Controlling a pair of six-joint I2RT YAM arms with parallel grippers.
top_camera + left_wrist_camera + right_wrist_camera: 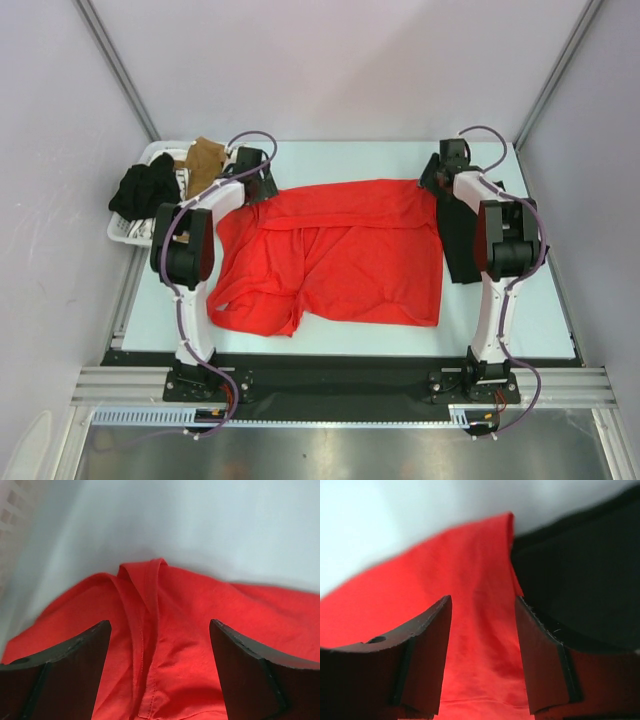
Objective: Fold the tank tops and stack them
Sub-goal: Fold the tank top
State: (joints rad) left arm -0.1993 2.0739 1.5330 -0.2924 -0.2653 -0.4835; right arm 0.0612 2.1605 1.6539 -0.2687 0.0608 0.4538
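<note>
Top external view. White plastic basket [125, 228]: far left, beside the work area. Left gripper [160, 625]: jaws spread over far-left strap of bright red cloth tank top [340, 260], laid mid-table for folding. Right gripper [483, 600]: jaws spread at its far-right corner, pinching nothing. Black cloth tank top [458, 250]: right, touching red's edge, seemingly folded as stack base.

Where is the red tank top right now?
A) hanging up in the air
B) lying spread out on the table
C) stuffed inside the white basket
B: the red tank top lies spread out on the table, to the right of the white basket and not in it.
</note>
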